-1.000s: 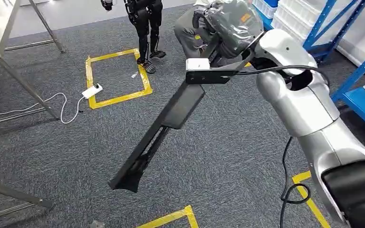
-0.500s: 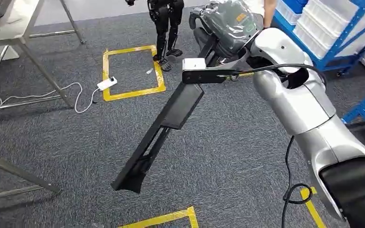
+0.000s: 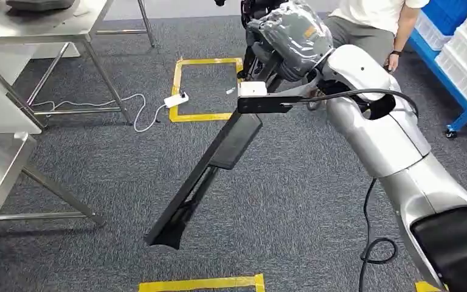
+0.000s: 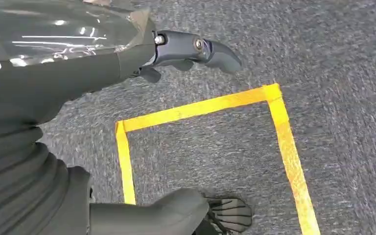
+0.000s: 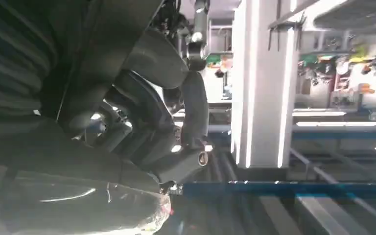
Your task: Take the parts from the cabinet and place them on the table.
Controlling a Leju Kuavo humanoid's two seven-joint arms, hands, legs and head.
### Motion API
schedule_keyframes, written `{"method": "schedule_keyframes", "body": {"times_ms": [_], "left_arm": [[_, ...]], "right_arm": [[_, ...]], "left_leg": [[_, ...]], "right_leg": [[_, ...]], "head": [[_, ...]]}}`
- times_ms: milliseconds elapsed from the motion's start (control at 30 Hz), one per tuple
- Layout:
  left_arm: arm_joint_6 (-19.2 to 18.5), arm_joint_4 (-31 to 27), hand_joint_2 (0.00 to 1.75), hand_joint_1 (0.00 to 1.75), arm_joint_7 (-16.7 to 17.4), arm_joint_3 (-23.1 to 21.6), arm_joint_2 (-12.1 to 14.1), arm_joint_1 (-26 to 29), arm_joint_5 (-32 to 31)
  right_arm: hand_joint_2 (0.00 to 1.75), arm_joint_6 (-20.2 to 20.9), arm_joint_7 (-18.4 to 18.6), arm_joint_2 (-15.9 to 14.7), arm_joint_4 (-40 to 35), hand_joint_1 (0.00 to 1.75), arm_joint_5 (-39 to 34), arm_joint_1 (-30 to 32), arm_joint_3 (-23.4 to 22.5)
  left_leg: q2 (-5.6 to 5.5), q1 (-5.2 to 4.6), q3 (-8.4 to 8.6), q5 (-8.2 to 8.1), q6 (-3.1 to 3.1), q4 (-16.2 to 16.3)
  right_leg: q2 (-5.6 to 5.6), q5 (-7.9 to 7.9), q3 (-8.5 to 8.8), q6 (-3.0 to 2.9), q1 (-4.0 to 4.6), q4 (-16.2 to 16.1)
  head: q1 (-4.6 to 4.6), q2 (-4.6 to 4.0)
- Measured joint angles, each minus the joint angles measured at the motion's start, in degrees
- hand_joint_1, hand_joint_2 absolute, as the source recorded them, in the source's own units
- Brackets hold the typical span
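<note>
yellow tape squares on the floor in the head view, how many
3: a full tape square beyond the black part, one cut off at the bottom edge, a corner bottom right. More may be hidden.

From the head we look forward and down at the carpet (image 3: 97,158). The left wrist view looks close down at it; the right faces outward, level.

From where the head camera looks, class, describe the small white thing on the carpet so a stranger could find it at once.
Start at the yellow tape square on the grey carpet beside the metal table. On its near left edge lies a white power strip, its white cable curling under the table; nothing else on the floor is white and boxy.
</note>
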Motion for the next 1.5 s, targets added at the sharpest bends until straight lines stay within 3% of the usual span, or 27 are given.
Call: {"method": "schedule_keyframes", "body": {"times_ms": [67,167,233,267,300,367,400,433,567,600,667,767,800,833,900,933,967,1067,1100,1133,1200,1267,1300,1367,1433,1467,1500], "left_arm": [[0.02,0.02,1.75,0.00,0.04,0.02,0.02,0.39,0.00],[0.07,0.04,1.75,0.00,0.07,0.07,0.04,0.34,0.00],[0.07,0.04,1.75,0.00,0.07,0.07,0.00,0.25,0.00],[0.04,0.04,1.75,0.00,0.07,0.09,-0.07,0.32,0.00],[0.04,0.04,1.75,0.00,0.07,0.07,-0.07,0.40,0.00],[0.07,0.04,1.75,0.00,0.07,0.09,-0.04,0.38,0.00],[0.09,0.04,1.75,0.00,0.07,0.09,-0.04,0.34,0.00],[0.13,0.04,1.75,0.00,0.07,0.09,-0.02,0.27,0.00],[0.17,0.04,1.75,0.00,-0.11,0.22,0.02,0.27,-0.04],[0.11,0.04,1.75,0.00,-0.33,0.22,-0.02,0.35,-0.02],[0.00,0.04,1.75,0.00,-0.63,0.22,-0.02,0.30,0.02],[-0.07,0.04,1.75,0.00,-0.72,0.22,-0.07,0.15,0.02],[-0.09,0.04,1.75,0.00,-0.74,0.22,-0.09,0.18,0.02],[-0.09,0.04,1.75,0.00,-0.76,0.24,-0.13,0.31,0.02],[-0.09,0.07,1.75,0.00,-0.79,0.22,-0.22,0.42,0.02],[-0.09,0.07,1.75,0.00,-0.81,0.24,-0.20,0.42,0.02],[-0.07,0.07,1.75,0.00,-0.90,0.26,-0.11,0.36,0.02],[0.02,0.07,1.75,0.00,-1.60,0.28,-0.15,0.64,0.22],[0.09,0.09,1.75,0.00,-1.62,0.35,-0.07,0.77,0.28],[0.15,0.11,1.75,0.00,-1.64,0.35,-0.15,0.88,0.33],[0.28,0.13,1.75,0.00,-1.51,0.37,-0.17,0.67,0.35],[0.52,0.15,1.75,0.00,-1.42,0.44,-0.28,0.64,0.37],[0.52,0.18,1.75,0.00,-1.31,0.50,-0.33,0.70,0.37],[0.52,0.22,1.75,0.00,-1.22,0.70,-0.33,0.75,0.37],[0.55,0.22,1.75,0.00,-1.22,0.79,-0.33,0.69,0.37],[0.55,0.22,1.75,0.00,-1.18,0.81,-0.33,0.60,0.37],[0.55,0.22,1.75,0.00,-1.16,0.85,-0.35,0.59,0.37]], "right_arm": [[1.75,-0.02,0.00,0.26,0.13,1.69,0.13,-0.17,0.02],[1.75,-0.11,-0.02,0.94,0.17,1.69,0.17,-0.71,0.09],[1.75,-0.11,-0.02,1.05,0.33,1.69,0.20,-0.68,0.20],[1.75,-0.11,-0.02,1.14,0.46,1.69,0.20,-0.64,0.35],[1.75,-0.11,-0.02,1.25,0.59,1.69,0.20,-0.62,0.46],[1.75,-0.22,-0.06,1.44,0.66,1.69,0.33,-0.66,0.61],[1.75,-0.37,-0.06,1.51,0.68,1.69,0.46,-0.73,0.61],[1.75,-0.50,-0.07,1.51,0.74,1.69,0.55,-0.83,0.61],[1.75,-1.05,-0.11,1.66,1.33,1.69,0.83,-1.03,0.87],[1.75,-1.07,-0.11,1.73,1.38,1.69,0.83,-1.04,0.85],[1.75,-1.14,-0.13,1.44,1.57,1.69,0.79,-1.29,0.85],[1.75,-1.14,-0.13,1.07,2.06,1.69,0.83,-0.88,0.94],[1.75,-1.14,-0.13,1.05,2.18,1.69,0.83,-0.72,0.98],[1.75,-1.14,-0.15,1.05,2.25,1.69,0.83,-0.70,1.01],[1.75,-1.16,-0.15,0.98,2.29,1.69,0.83,-0.86,0.98],[1.75,-1.16,-0.13,0.88,2.36,1.69,0.83,-0.92,0.98],[1.75,-1.22,-0.18,0.94,2.49,1.69,0.76,-0.97,1.09],[1.75,-1.44,-0.33,1.29,2.69,1.69,0.70,-0.92,1.27],[1.75,-1.57,-0.33,1.38,2.73,1.69,0.68,-1.00,1.29],[1.75,-1.72,-0.35,1.74,2.73,1.69,0.68,-1.01,1.31],[1.75,-2.21,-0.39,1.97,2.78,1.69,0.68,-1.01,1.33],[1.75,-2.23,-0.39,2.10,3.10,1.69,0.81,-0.80,1.55],[1.75,-2.34,-0.39,2.12,3.19,1.69,0.87,-0.60,1.71],[1.75,-2.80,-0.39,2.36,3.43,1.69,1.05,-0.25,1.97],[1.75,-3.19,-0.39,2.49,3.50,1.69,1.22,-0.29,2.03],[1.75,-3.34,-0.37,2.51,3.50,1.69,1.31,-0.31,2.03],[1.75,-3.43,-0.37,2.38,3.54,1.69,1.40,-0.35,2.03]], "left_leg": [[-0.64,0.31,-0.17,0.11,-0.59,-0.18],[4.95,0.21,-3.04,-3.73,-1.22,6.09],[6.01,0.33,-7.52,-7.40,-1.40,14.77],[6.09,0.33,-9.00,-7.86,-1.37,17.24],[6.10,0.32,-8.99,-7.10,-1.22,16.92],[6.46,0.18,-5.14,-2.89,-0.60,9.52],[8.02,-0.15,-1.96,-0.72,-0.05,4.04],[10.51,-0.68,-0.33,-0.77,0.38,0.96],[8.01,-1.34,-0.14,-0.59,1.18,0.25],[7.50,-0.58,0.77,0.04,1.77,-0.87],[6.76,-0.62,1.28,0.40,2.33,-1.37],[4.53,-0.50,1.27,0.40,2.36,-1.35],[3.79,-0.44,1.27,0.40,2.34,-1.29],[3.05,-0.37,1.27,0.37,2.26,-1.19],[1.62,-0.08,1.25,0.05,1.76,-0.62],[1.07,-0.06,0.98,-0.19,1.35,-0.23],[0.58,-0.37,0.47,-0.45,0.88,0.14],[-0.45,0.20,0.17,0.09,-0.12,-0.25],[-0.68,0.24,-0.09,-0.08,-0.40,-0.08],[2.16,-0.01,-0.43,-0.94,-0.59,1.12],[5.22,0.16,-3.64,-4.75,-1.05,7.79],[6.00,0.24,-7.96,-7.95,-1.17,15.96],[6.06,0.24,-8.75,-7.87,-1.16,17.26],[6.31,0.22,-6.20,-4.41,-0.79,12.01],[8.32,0.02,-0.70,-0.54,-0.15,2.45],[9.93,-0.67,0.18,-1.17,0.03,0.71],[8.94,-0.68,0.16,-0.99,0.38,0.58]], "right_leg": [[-0.82,0.23,0.09,-0.83,0.15,-0.13],[-2.04,0.21,0.36,-2.12,0.10,-0.31],[-3.13,0.01,0.42,-2.42,0.62,-0.31],[-3.64,-0.04,0.42,-2.50,0.80,-0.31],[-4.15,-0.09,0.45,-2.55,0.95,-0.30],[-5.19,-0.25,0.65,-2.70,1.22,-0.30],[-5.68,-0.37,0.84,-2.82,1.33,-0.30],[-6.05,-0.55,0.93,-2.64,1.52,-0.31],[-7.92,-0.94,1.44,-1.84,1.81,-0.78],[-7.80,-1.35,1.01,-1.49,2.25,-0.56],[-3.93,-3.62,-0.62,-1.84,1.64,4.29],[-2.53,-7.39,-7.01,-1.66,1.09,16.22],[-2.49,-7.01,-7.52,-1.23,0.92,16.50],[-2.46,-5.53,-6.71,-0.53,0.69,14.03],[-1.69,-0.91,-2.04,1.03,-0.03,3.68],[0.14,0.30,-0.44,1.49,-0.62,-0.18],[0.79,0.33,0.14,0.98,-0.16,-0.09],[-0.48,0.57,-0.23,-0.45,0.46,-0.10],[-1.12,0.92,-0.07,-1.04,-0.13,-0.50],[-1.52,0.97,0.12,-1.36,-0.05,-0.65],[-2.33,0.82,0.17,-2.01,0.25,-0.65],[-3.51,0.68,0.15,-2.20,0.61,-0.63],[-4.08,0.61,0.17,-2.28,0.73,-0.63],[-5.21,0.49,0.23,-2.40,0.93,-0.63],[-6.10,0.38,0.37,-2.41,1.10,-0.63],[-6.39,0.18,0.30,-2.10,1.62,-0.54],[-6.69,0.06,0.31,-1.87,1.64,-0.65]], "head": [[0.11,0.00],[-0.55,0.00],[-0.55,0.00],[-0.55,0.00],[-0.55,0.00],[-0.55,0.00],[-0.57,0.00],[-0.57,0.00],[-0.50,0.00],[-0.39,0.00],[-0.41,0.00],[-0.09,0.00],[-0.11,0.00],[-0.06,0.00],[-0.09,0.00],[0.11,0.00],[0.20,0.00],[0.00,0.00],[-0.07,0.00],[-0.15,0.00],[-0.68,0.00],[-0.70,0.00],[-0.65,0.00],[-0.68,0.00],[-0.70,0.00],[-0.68,0.00],[-0.44,0.00]]}}
